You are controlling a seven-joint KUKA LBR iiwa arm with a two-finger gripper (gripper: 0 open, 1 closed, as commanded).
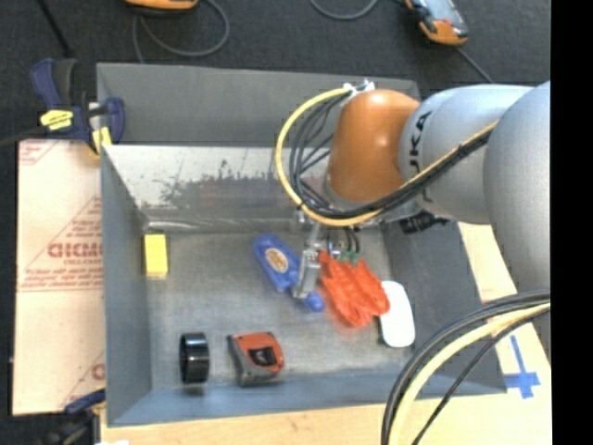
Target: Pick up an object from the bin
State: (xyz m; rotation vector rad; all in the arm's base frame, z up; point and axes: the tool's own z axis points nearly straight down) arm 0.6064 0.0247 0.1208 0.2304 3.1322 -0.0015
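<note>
My gripper (pixel 307 272) reaches down into the middle of the bin, its metal fingers between a blue oblong toy (pixel 277 260) with an orange patch on its left and a crumpled orange thing (pixel 353 292) on its right. The fingertips end close to the blue toy's lower right end. A white rounded object (pixel 398 314) lies just right of the orange thing.
A yellow block (pixel 156 255) sits by the bin's left wall. A black cylinder (pixel 193 358) and a grey-and-orange tape measure (pixel 257 356) lie near the front wall. The arm with its orange cover and cables hangs over the bin's right back part.
</note>
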